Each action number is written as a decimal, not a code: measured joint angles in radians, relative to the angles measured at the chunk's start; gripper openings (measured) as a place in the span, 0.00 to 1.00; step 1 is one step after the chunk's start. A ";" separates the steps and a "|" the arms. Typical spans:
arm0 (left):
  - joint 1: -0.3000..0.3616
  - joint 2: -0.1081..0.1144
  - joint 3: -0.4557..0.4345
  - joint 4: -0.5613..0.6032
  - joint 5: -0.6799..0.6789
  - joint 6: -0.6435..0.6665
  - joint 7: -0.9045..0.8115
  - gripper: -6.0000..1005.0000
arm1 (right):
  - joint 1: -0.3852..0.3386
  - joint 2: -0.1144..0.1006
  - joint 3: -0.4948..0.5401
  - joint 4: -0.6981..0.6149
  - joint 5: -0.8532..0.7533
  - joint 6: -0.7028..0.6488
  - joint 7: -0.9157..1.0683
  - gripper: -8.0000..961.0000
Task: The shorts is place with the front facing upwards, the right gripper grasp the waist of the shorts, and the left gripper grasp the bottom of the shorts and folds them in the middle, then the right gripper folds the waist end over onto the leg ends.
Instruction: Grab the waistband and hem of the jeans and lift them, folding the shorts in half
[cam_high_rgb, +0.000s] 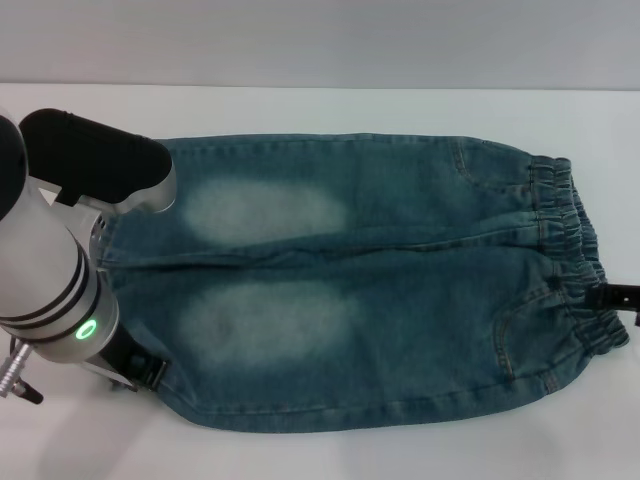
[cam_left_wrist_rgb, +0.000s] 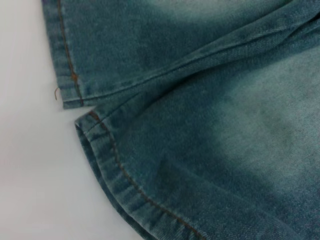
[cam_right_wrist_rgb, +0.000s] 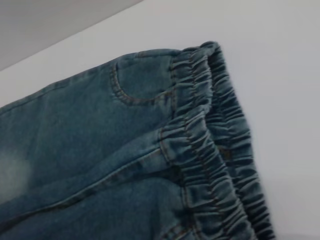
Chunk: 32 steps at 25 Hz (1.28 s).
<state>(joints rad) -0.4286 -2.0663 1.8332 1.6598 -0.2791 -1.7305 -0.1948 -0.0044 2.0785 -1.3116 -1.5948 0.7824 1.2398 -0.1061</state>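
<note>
The blue-green denim shorts (cam_high_rgb: 370, 290) lie flat and front up on the white table (cam_high_rgb: 330, 455), with a pale patch on each leg. The gathered waist (cam_high_rgb: 570, 240) is at the right; the right wrist view shows it close up as a puckered band (cam_right_wrist_rgb: 210, 150). The bottom of the shorts points left, and in the head view my left arm (cam_high_rgb: 50, 290) mostly hides it. In the left wrist view both hems (cam_left_wrist_rgb: 70, 85) show close below the camera. My left gripper (cam_high_rgb: 138, 370) sits low at the leg ends. At the waistband's edge, a black part of my right gripper (cam_high_rgb: 615, 296) shows.
White table surface surrounds the shorts on all sides. A grey wall (cam_high_rgb: 320, 40) runs behind the table's far edge. A small metal fitting (cam_high_rgb: 15, 375) sticks out beside the left arm at the frame's left edge.
</note>
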 joint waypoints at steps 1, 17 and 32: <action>-0.001 0.000 0.001 0.000 0.000 -0.001 0.000 0.12 | 0.001 0.000 0.000 0.004 0.007 -0.001 -0.002 0.63; 0.000 0.000 0.003 -0.002 -0.002 0.001 0.005 0.13 | -0.006 -0.002 0.033 0.015 0.019 -0.006 -0.012 0.62; -0.001 0.000 0.003 -0.003 -0.002 0.003 0.006 0.14 | 0.006 -0.001 0.026 0.057 0.014 -0.022 -0.021 0.62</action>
<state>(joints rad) -0.4295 -2.0662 1.8360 1.6567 -0.2806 -1.7273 -0.1890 0.0013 2.0771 -1.2855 -1.5378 0.7962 1.2180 -0.1268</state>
